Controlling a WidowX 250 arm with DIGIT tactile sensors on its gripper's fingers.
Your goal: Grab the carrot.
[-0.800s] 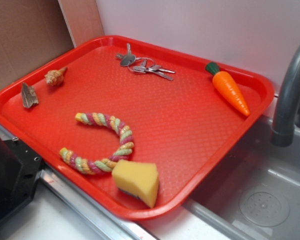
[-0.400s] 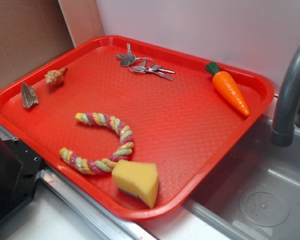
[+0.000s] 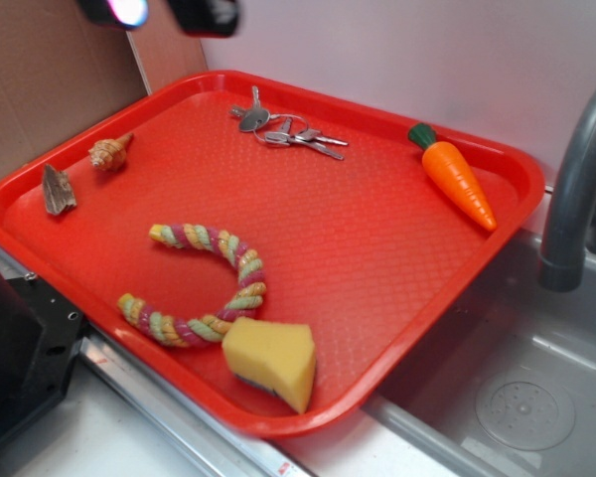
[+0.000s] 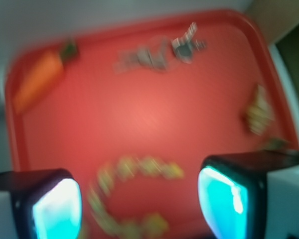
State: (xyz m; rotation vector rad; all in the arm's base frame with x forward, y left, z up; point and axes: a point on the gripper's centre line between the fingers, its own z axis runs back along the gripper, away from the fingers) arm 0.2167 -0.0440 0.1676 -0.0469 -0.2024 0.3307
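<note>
The gripper point(image 3: 159, 12) is now entering at the upper left of the exterior frame, absent a moment ago, its jaws standing wide apart and holding nothing. The carrot point(image 3: 455, 177) is lying far to its right, at the upper right by the red tray point(image 3: 377, 328) rim, its long axis running diagonally, green stub pointing upper left and tip lower right

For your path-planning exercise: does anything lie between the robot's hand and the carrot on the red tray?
The hand is open and well above the tray. The carrot lies alone near the far right rim. The keys sit to its left, apart from it. Nothing visible blocks a descent from above.
</note>
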